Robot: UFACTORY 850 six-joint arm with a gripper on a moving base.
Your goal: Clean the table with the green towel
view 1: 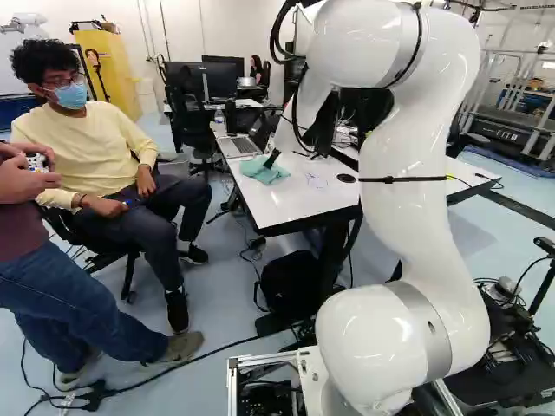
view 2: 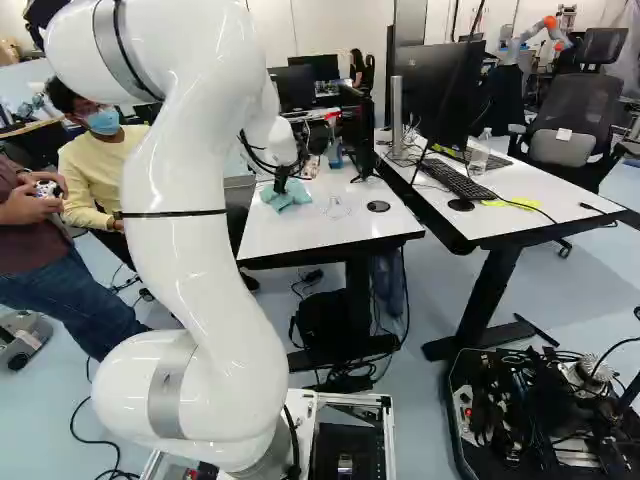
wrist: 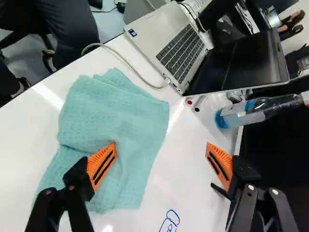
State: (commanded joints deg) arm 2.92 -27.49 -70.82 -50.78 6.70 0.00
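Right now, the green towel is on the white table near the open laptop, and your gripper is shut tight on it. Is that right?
Nearly! The towel is on the white table near the open laptop, but my gripper is open: the wrist view shows its fingers wide apart, only one over the towel.

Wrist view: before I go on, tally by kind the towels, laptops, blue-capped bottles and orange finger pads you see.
Green towel: 1
Laptop: 1
Blue-capped bottle: 1
Orange finger pads: 2
Total: 5
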